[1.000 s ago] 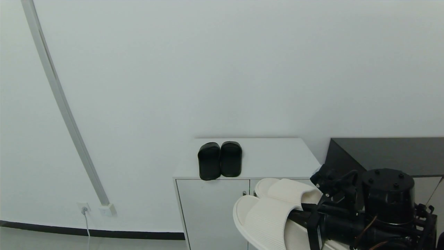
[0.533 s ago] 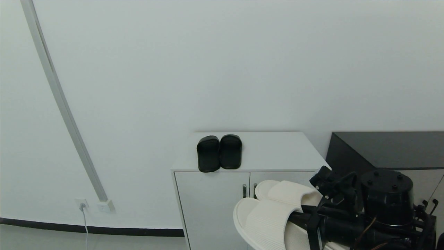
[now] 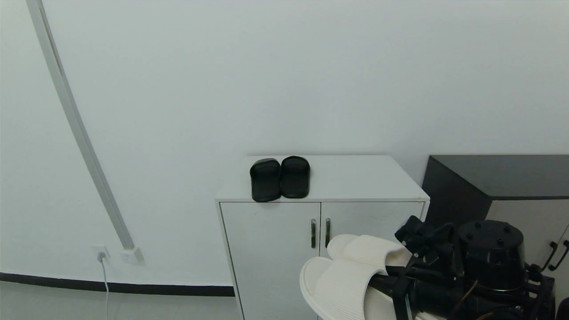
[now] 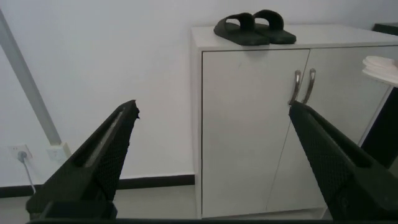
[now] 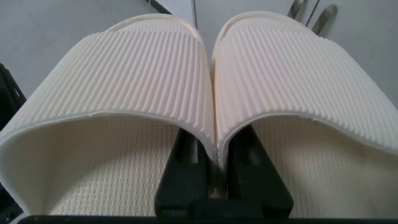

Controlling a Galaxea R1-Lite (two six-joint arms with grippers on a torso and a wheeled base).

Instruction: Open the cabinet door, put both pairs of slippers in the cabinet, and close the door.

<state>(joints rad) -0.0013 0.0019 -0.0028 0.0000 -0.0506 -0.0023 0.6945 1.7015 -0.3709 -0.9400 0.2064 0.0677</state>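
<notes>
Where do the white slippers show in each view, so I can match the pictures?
Head view: white slippers low, right of centre, in front of the cabinet.
Left wrist view: a sliver beyond the door handles.
Right wrist view: close up, side by side.
Shared landmark: the paired door handles, seen in all three.

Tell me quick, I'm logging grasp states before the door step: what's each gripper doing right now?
Left gripper: open, holding nothing.
Right gripper: shut on the pair of white slippers.
</notes>
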